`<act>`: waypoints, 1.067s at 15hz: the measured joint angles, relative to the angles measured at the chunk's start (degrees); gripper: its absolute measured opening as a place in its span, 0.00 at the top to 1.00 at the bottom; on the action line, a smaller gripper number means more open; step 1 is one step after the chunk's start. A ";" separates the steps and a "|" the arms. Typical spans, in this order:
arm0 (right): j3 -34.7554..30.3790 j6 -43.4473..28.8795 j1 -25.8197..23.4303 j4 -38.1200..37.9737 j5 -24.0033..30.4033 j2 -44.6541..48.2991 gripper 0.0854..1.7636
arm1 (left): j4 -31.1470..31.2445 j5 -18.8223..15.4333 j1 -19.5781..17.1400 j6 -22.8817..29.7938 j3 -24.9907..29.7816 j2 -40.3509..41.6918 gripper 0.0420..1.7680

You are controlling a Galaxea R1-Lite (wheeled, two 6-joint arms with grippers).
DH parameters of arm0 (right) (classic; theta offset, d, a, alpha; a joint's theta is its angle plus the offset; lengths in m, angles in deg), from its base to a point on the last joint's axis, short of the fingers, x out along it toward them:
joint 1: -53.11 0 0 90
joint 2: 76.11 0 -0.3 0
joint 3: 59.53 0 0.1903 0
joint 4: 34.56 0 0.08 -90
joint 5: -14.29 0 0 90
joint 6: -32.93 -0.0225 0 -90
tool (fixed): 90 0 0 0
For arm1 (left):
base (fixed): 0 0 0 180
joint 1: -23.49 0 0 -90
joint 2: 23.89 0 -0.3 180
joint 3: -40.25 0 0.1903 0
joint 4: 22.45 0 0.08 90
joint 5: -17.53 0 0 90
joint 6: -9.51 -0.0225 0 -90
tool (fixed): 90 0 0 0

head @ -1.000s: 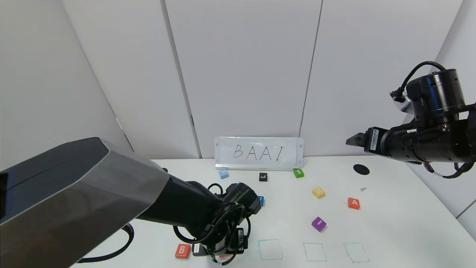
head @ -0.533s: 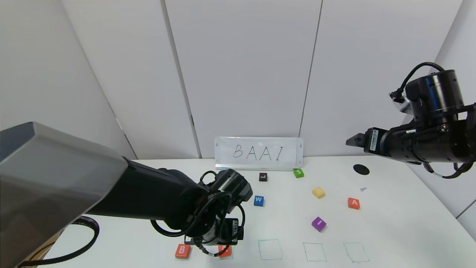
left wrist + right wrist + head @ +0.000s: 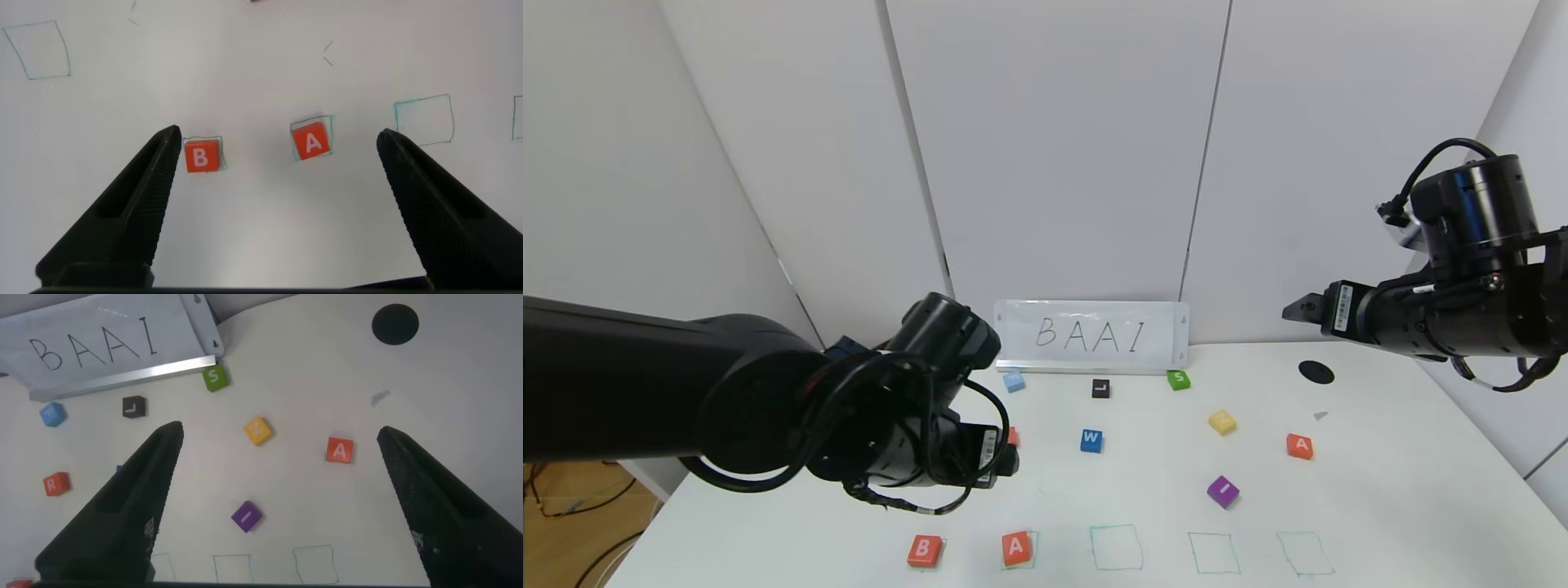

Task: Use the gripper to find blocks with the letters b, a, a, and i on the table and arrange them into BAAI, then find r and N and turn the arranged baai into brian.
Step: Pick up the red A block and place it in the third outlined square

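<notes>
A white table [image 3: 1380, 490] holds scattered letter cubes. At its near left edge an orange-red B block [image 3: 924, 550] and an A block [image 3: 1016, 548] sit side by side. The second A [image 3: 1299, 446] and the purple I [image 3: 1223, 491] lie well apart to the right, and the R cube [image 3: 55, 484] rests mid-left. The left gripper [image 3: 278, 147] hangs above B and A with fingers spread wide and empty. The right gripper [image 3: 278, 449] hovers high at the far right, also spread open with nothing between its fingers.
</notes>
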 joint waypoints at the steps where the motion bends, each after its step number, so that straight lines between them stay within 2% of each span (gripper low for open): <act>1: 0.00 0.00 0.00 -0.02 0.00 -0.16 0.03 | -0.18 -0.04 -0.83 -0.66 -0.20 0.91 0.04; 5: -0.02 0.05 0.11 0.06 -0.29 -1.43 0.03 | -0.18 -0.39 -2.34 -2.88 -0.28 3.78 0.04; 7: -0.02 0.02 0.21 0.09 -0.32 -2.07 0.03 | -0.18 -2.05 -2.97 -4.79 0.22 5.99 0.04; 10: 0.00 0.05 0.21 0.09 -0.54 -3.50 0.03 | -0.24 -8.41 -5.42 -9.64 1.93 11.41 0.03; 12: 0.09 -0.09 -0.11 0.06 -0.57 -4.77 0.03 | -0.30 -14.07 -9.09 -14.09 3.08 15.38 0.03; 15: -0.35 -0.73 -0.82 -0.02 -0.57 -6.75 0.03 | -0.30 -19.29 -14.53 -17.82 3.94 19.57 0.03; 16: -0.55 -2.24 -1.16 -0.02 -0.32 -7.39 0.03 | -0.30 -19.83 -15.38 -18.09 4.00 20.46 0.03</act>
